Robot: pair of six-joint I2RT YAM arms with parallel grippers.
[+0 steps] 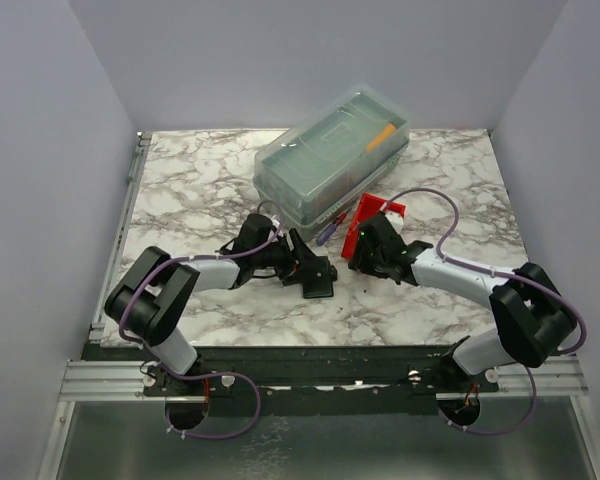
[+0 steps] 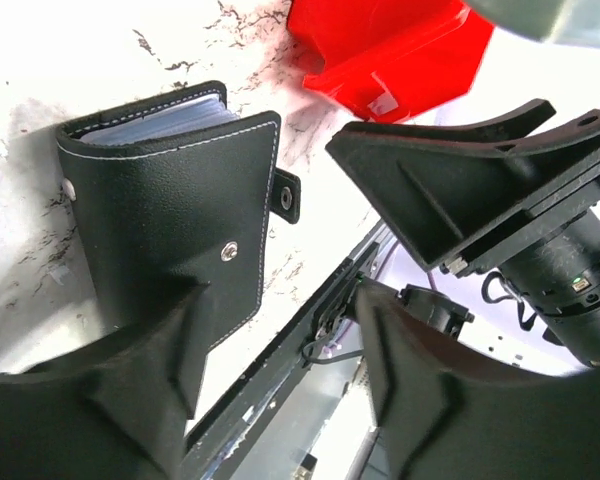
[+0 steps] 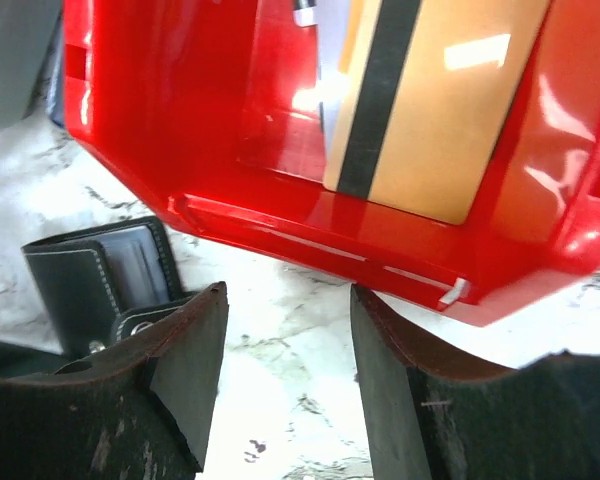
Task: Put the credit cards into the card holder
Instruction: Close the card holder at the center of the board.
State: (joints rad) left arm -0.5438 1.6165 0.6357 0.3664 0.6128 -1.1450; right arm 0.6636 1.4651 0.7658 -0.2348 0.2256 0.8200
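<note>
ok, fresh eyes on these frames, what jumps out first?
The red bin fills the right wrist view, a tan card with a dark stripe lying in it. The black card holder sits on the marble table by the open left gripper, clear sleeves showing at its top edge. A large clear lidded box stands at the back.

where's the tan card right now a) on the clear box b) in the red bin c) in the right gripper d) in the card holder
b: the right wrist view shows the tan card lying inside the red bin, with the right gripper open and empty.
</note>
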